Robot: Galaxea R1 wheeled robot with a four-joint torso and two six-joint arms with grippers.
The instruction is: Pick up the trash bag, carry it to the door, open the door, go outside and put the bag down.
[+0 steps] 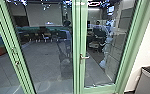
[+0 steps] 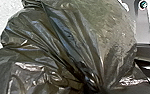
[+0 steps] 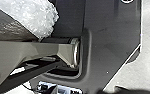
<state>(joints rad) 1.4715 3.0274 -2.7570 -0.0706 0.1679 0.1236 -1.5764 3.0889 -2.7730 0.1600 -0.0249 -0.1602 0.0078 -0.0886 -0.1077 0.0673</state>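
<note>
In the head view a green-framed glass door [image 1: 98,89] stands close in front, with a metal lever handle [image 1: 84,58] on its left stile. The dark, semi-transparent trash bag [image 2: 73,37] looms large in the left wrist view, its plastic gathered into tight folds toward a pinched spot. Part of a bag, dark film with clear crinkled plastic [image 3: 38,18], also appears in the right wrist view beside the robot's own body. I cannot tell from these frames how the fingers of either gripper stand.
Another green frame post [image 1: 16,60] is at the left of the head view. A grey bin-like cabinet [image 1: 149,81] stands by the white wall [image 1: 147,53] on the right. Chairs [image 1: 45,36] and a person [image 1: 98,25] show in the glass.
</note>
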